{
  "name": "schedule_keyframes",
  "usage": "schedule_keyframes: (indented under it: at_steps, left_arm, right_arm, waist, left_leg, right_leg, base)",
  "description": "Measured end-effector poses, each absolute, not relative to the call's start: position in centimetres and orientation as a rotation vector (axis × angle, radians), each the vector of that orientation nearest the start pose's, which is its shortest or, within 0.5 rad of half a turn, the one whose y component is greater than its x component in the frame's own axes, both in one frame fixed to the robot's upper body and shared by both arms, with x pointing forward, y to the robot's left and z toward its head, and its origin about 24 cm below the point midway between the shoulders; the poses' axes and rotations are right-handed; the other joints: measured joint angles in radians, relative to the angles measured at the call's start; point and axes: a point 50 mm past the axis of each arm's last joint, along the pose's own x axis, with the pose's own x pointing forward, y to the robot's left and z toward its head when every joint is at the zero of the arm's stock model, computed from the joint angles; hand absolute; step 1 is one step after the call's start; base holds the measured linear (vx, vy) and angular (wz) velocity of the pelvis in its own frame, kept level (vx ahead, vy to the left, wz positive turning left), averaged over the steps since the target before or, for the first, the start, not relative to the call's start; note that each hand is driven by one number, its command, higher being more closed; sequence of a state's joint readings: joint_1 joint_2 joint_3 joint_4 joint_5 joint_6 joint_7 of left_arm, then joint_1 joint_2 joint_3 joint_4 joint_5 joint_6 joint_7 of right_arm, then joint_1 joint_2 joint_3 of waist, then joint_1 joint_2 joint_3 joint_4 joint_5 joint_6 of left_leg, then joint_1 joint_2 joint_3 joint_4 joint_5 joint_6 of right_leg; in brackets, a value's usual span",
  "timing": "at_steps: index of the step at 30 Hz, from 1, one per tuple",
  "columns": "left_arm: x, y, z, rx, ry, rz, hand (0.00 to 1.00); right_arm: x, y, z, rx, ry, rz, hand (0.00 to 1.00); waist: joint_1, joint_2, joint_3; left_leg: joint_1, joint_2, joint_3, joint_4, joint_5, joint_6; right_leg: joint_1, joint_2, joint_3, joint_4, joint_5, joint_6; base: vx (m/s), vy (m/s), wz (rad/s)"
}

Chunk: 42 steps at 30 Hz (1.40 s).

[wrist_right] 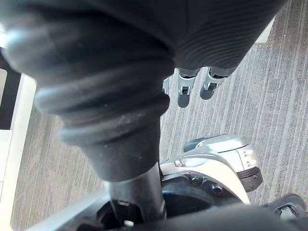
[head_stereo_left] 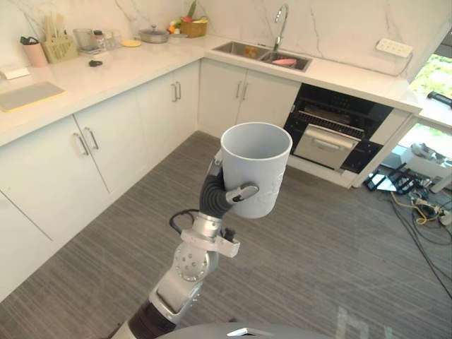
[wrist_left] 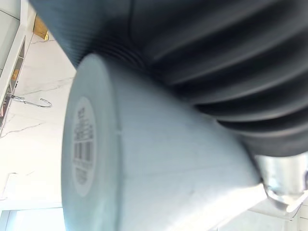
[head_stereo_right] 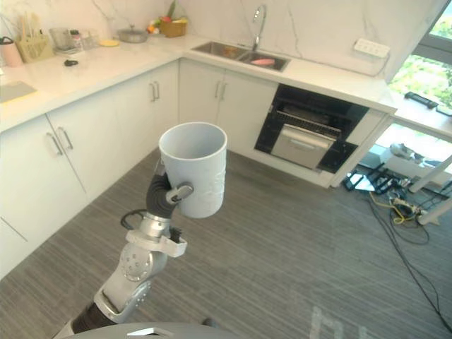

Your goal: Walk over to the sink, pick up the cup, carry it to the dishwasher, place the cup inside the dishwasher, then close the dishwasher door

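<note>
A pale grey cup (head_stereo_left: pixel 256 166) is held upright above the floor, its mouth open upward, and my left hand (head_stereo_left: pixel 214 194) is shut on it with the thumb across its front. The left wrist view shows the cup's labelled base (wrist_left: pixel 82 144) right against the hand's dark cover (wrist_left: pixel 216 57). The dishwasher (head_stereo_left: pixel 332 134) stands open under the counter ahead, its pale door (head_stereo_left: pixel 323 146) tilted out. The sink (head_stereo_left: pixel 261 53) with its tap lies on the counter behind it. My right hand (wrist_right: pixel 188 86) hangs over the floor, fingers relaxed, holding nothing.
White cabinets (head_stereo_left: pixel 106 141) run along the left under a counter (head_stereo_left: pixel 85 74) carrying a pot, a fruit basket, a utensil holder and a board. Cables and stand legs (head_stereo_left: pixel 417 198) clutter the floor at right. Grey plank floor (head_stereo_left: pixel 318 247) stretches toward the dishwasher.
</note>
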State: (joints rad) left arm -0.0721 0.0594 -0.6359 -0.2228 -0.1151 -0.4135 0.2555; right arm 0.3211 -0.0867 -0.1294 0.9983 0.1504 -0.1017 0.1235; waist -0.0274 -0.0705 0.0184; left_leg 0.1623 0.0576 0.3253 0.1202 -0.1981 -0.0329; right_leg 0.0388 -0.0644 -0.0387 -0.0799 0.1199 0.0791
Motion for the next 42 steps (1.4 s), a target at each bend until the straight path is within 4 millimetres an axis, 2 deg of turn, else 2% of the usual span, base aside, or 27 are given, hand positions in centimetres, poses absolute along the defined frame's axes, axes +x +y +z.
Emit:
schedule_keyframes:
  at_steps: [6, 11, 13, 16, 17, 18, 19, 20, 21, 22, 24, 25, 26, 27, 28, 29, 30, 31, 32, 33, 35, 37, 38, 39, 40, 41, 42]
  left_arm:
    - [20.8, 3.1, 13.5, -0.315, -0.588, -0.394, 1.00]
    - [21.9, 5.8, 13.0, -0.358, -0.559, -0.286, 1.00]
    - [22.0, 7.2, 12.2, -0.384, -0.526, -0.223, 1.00]
    - [21.6, 9.3, 10.9, -0.432, -0.484, -0.125, 1.00]
    - [21.4, 10.0, 10.6, -0.454, -0.479, -0.096, 1.00]
    - [21.3, 10.5, 10.4, -0.470, -0.475, -0.072, 1.00]
    - [21.2, 10.6, 10.2, -0.480, -0.472, -0.062, 1.00]
    - [20.9, 10.8, 10.0, -0.504, -0.463, -0.040, 1.00]
    - [20.7, 11.1, 9.7, -0.512, -0.456, -0.014, 1.00]
    - [20.7, 11.3, 9.6, -0.508, -0.455, -0.010, 1.00]
    - [20.7, 11.4, 9.4, -0.478, -0.455, -0.044, 1.00]
    - [20.6, 11.4, 9.3, -0.472, -0.453, -0.049, 1.00]
    - [20.6, 11.4, 9.3, -0.470, -0.452, -0.049, 1.00]
    - [20.5, 11.6, 9.2, -0.468, -0.447, -0.041, 1.00]
    - [20.2, 11.9, 8.8, -0.472, -0.432, -0.014, 1.00]
    - [20.0, 12.2, 8.5, -0.467, -0.418, 0.011, 1.00]
    - [19.8, 13.1, 8.0, -0.448, -0.397, 0.049, 1.00]
    - [19.4, 14.0, 7.5, -0.428, -0.377, 0.094, 1.00]
    - [19.2, 14.2, 7.3, -0.424, -0.371, 0.098, 1.00]
    - [19.2, 14.3, 7.2, -0.414, -0.365, 0.077, 1.00]
    - [19.5, 14.0, 7.3, -0.410, -0.356, 0.015, 1.00]
    - [20.0, 13.7, 7.7, -0.407, -0.372, -0.039, 1.00]
    - [20.6, 13.6, 8.2, -0.397, -0.392, -0.064, 1.00]
    - [20.8, 13.5, 8.5, -0.387, -0.393, -0.078, 1.00]
    - [20.8, 13.4, 8.6, -0.388, -0.387, -0.081, 1.00]
    - [20.6, 12.8, 8.8, -0.397, -0.378, -0.092, 1.00]
    - [20.6, 12.3, 9.2, -0.372, -0.394, -0.107, 1.00]
  right_arm:
    - [1.5, -20.2, -16.5, 0.185, 1.166, -0.237, 0.00]
    - [1.5, -20.2, -16.5, 0.184, 1.165, -0.240, 0.00]
    - [1.2, -20.3, -16.5, 0.184, 1.170, -0.245, 0.00]
    - [0.9, -20.6, -16.4, 0.192, 1.170, -0.274, 0.00]
    - [0.8, -20.7, -16.4, 0.198, 1.167, -0.299, 0.00]
    - [0.8, -20.7, -16.4, 0.217, 1.166, -0.334, 0.00]
    - [0.7, -20.8, -16.4, 0.215, 1.167, -0.348, 0.00]
    - [0.4, -21.5, -16.3, 0.199, 1.165, -0.375, 0.00]
    - [0.8, -22.2, -16.0, 0.195, 1.137, -0.413, 0.00]
    - [0.8, -22.1, -16.0, 0.197, 1.134, -0.423, 0.00]
    - [0.9, -22.7, -15.9, 0.233, 1.111, -0.482, 0.00]
    - [0.8, -22.8, -15.9, 0.252, 1.106, -0.507, 0.00]
    - [0.8, -22.8, -15.9, 0.260, 1.104, -0.516, 0.00]
    - [0.7, -22.8, -16.0, 0.269, 1.107, -0.529, 0.00]
    - [0.4, -23.0, -16.0, 0.274, 1.117, -0.545, 0.00]
    - [0.3, -23.1, -16.1, 0.273, 1.122, -0.546, 0.00]
    - [0.4, -22.8, -16.1, 0.278, 1.124, -0.550, 0.00]
    - [0.0, -22.8, -16.3, 0.266, 1.153, -0.629, 0.00]
    - [0.1, -23.0, -16.3, 0.259, 1.162, -0.665, 0.00]
    - [0.3, -23.3, -16.4, 0.260, 1.166, -0.715, 0.00]
    - [0.5, -23.6, -16.3, 0.287, 1.145, -0.772, 0.00]
    - [0.1, -23.5, -16.4, 0.302, 1.153, -0.790, 0.00]
    - [-0.2, -23.1, -16.6, 0.311, 1.163, -0.789, 0.00]
    - [-0.1, -23.1, -16.6, 0.327, 1.153, -0.808, 0.00]
    - [-0.2, -23.2, -16.5, 0.326, 1.147, -0.814, 0.00]
    - [0.1, -23.6, -16.4, 0.308, 1.122, -0.807, 0.00]
    - [0.8, -23.6, -16.3, 0.294, 1.095, -0.779, 0.00]
  waist:
    - [0.000, 0.000, 0.000]
    - [-0.003, 0.003, 0.000]
    - [-0.005, 0.009, 0.002]
    - [-0.001, 0.046, 0.014]
    - [0.012, 0.052, 0.015]
    - [0.005, 0.046, 0.020]
    - [0.004, 0.050, 0.021]
    - [0.006, 0.076, 0.026]
    - [0.005, 0.090, 0.033]
    - [0.010, 0.090, 0.036]
    - [0.005, 0.091, 0.054]
    - [0.000, 0.092, 0.060]
    - [-0.001, 0.091, 0.062]
    - [-0.004, 0.089, 0.064]
    - [-0.005, 0.106, 0.064]
    - [0.001, 0.126, 0.052]
    - [0.011, 0.129, 0.069]
    - [0.022, 0.104, 0.072]
    - [0.028, 0.100, 0.073]
    - [0.026, 0.093, 0.073]
    - [0.005, 0.092, 0.062]
    - [0.004, 0.094, 0.037]
    - [0.005, 0.073, 0.053]
    - [0.004, 0.049, 0.065]
    - [0.005, 0.049, 0.065]
    - [0.004, 0.064, 0.068]
    - [-0.011, 0.079, 0.076]
  left_leg:
    - [0.000, 0.000, 0.002, -0.001, 0.000, 0.000]
    - [-0.004, 0.002, 0.002, -0.004, -0.003, -0.002]
    - [-0.004, 0.009, 0.001, 0.001, -0.015, -0.011]
    - [-0.010, 0.068, 0.009, 0.108, -0.091, -0.036]
    - [-0.020, 0.102, 0.027, 0.211, -0.120, -0.062]
    - [-0.123, 0.155, 0.017, 0.480, -0.124, -0.079]
    - [-0.185, 0.182, 0.003, 0.605, -0.093, -0.066]
    - [-0.273, 0.233, -0.019, 0.792, 0.002, -0.026]
    - [-0.329, 0.262, -0.033, 0.895, 0.108, -0.017]
    - [-0.342, 0.264, -0.033, 0.919, 0.102, -0.010]
    - [-0.339, 0.204, -0.034, 0.743, -0.081, -0.013]
    - [-0.337, 0.164, -0.038, 0.611, -0.097, -0.015]
    - [-0.336, 0.135, -0.054, 0.515, -0.090, -0.017]
    - [-0.329, 0.069, -0.117, 0.310, -0.039, -0.029]
    - [-0.307, 0.036, -0.195, 0.180, 0.039, -0.059]
    - [-0.298, 0.034, -0.201, 0.165, 0.048, -0.056]
    - [-0.304, 0.041, -0.206, 0.213, 0.016, -0.069]
    - [-0.306, 0.036, -0.193, 0.284, -0.009, -0.041]
    - [-0.312, 0.036, -0.175, 0.320, -0.035, 0.000]
    - [-0.323, 0.032, -0.147, 0.371, -0.081, 0.012]
    - [-0.303, 0.012, -0.133, 0.401, -0.117, 0.026]
    - [-0.276, -0.021, -0.111, 0.354, -0.122, 0.051]
    - [-0.229, -0.048, -0.089, 0.342, -0.138, 0.077]
    - [-0.155, -0.084, -0.081, 0.317, -0.153, 0.079]
    - [-0.117, -0.100, -0.076, 0.287, -0.159, 0.077]
    - [-0.042, -0.112, -0.078, 0.219, -0.160, 0.084]
    - [0.012, -0.103, -0.086, 0.176, -0.162, 0.091]
  right_leg:
    - [-0.001, 0.000, 0.001, 0.000, -0.001, -0.001]
    - [-0.006, 0.002, 0.000, 0.001, -0.008, -0.008]
    - [-0.012, 0.010, 0.001, 0.020, -0.024, -0.013]
    - [-0.048, 0.054, 0.001, 0.174, -0.125, -0.024]
    - [-0.064, 0.066, -0.001, 0.259, -0.188, -0.042]
    - [-0.089, 0.068, -0.005, 0.334, -0.243, -0.046]
    - [-0.094, 0.074, -0.008, 0.360, -0.262, -0.047]
    - [-0.088, 0.087, -0.004, 0.383, -0.288, -0.060]
    - [-0.069, 0.091, 0.017, 0.375, -0.294, -0.073]
    - [-0.063, 0.085, 0.030, 0.372, -0.298, -0.077]
    - [-0.038, 0.062, 0.069, 0.360, -0.307, -0.072]
    - [-0.032, 0.050, 0.081, 0.342, -0.307, -0.072]
    - [-0.028, 0.043, 0.091, 0.327, -0.307, -0.073]
    - [-0.019, 0.030, 0.121, 0.287, -0.307, -0.069]
    - [0.006, 0.042, 0.173, 0.217, -0.302, -0.063]
    - [0.023, 0.071, 0.203, 0.219, -0.305, -0.047]
    - [0.004, 0.109, 0.214, 0.351, -0.326, -0.047]
    - [0.026, 0.130, 0.220, 0.430, -0.368, -0.067]
    - [0.035, 0.129, 0.220, 0.439, -0.402, -0.076]
    - [0.029, 0.117, 0.221, 0.463, -0.446, -0.079]
    - [0.004, 0.099, 0.223, 0.528, -0.463, -0.072]
    - [-0.054, 0.080, 0.211, 0.692, -0.490, -0.010]
    - [-0.114, 0.041, 0.177, 0.935, -0.455, 0.072]
    - [-0.154, -0.034, 0.089, 1.053, -0.377, 0.056]
    - [-0.178, -0.068, 0.042, 1.115, -0.316, 0.006]
    - [-0.232, -0.093, 0.007, 1.227, -0.126, -0.056]
    - [-0.283, -0.079, -0.006, 1.301, -0.154, -0.060]
  base:
    - [0.00, 0.000, 0.00]
    - [0.00, 0.000, 0.00]
    - [0.01, -0.009, -0.02]
    - [0.08, -0.065, -0.12]
    - [0.12, -0.043, -0.09]
    - [0.11, -0.061, -0.04]
    - [0.10, -0.102, 0.00]
    - [0.15, -0.095, -0.18]
    - [0.18, -0.028, -0.30]
    - [0.23, 0.095, -0.42]
    - [0.21, 0.104, -0.37]
    - [0.14, 0.079, -0.25]
    - [0.16, 0.134, -0.32]
    - [0.16, 0.181, -0.57]
    - [0.19, 0.193, -0.76]
    - [0.31, 0.147, -1.03]
    - [0.38, 0.074, -1.23]
    - [0.44, 0.042, -1.21]
    - [0.35, 0.042, -1.05]
    - [0.26, 0.047, -0.56]
    - [0.24, 0.122, -0.28]
    - [0.22, 0.094, -0.17]
    - [0.23, 0.002, -0.20]
    - [0.26, 0.020, -0.28]
    - [0.34, 0.088, -0.47]
    - [0.31, 0.108, -0.47]
    - [0.35, 0.099, -0.39]
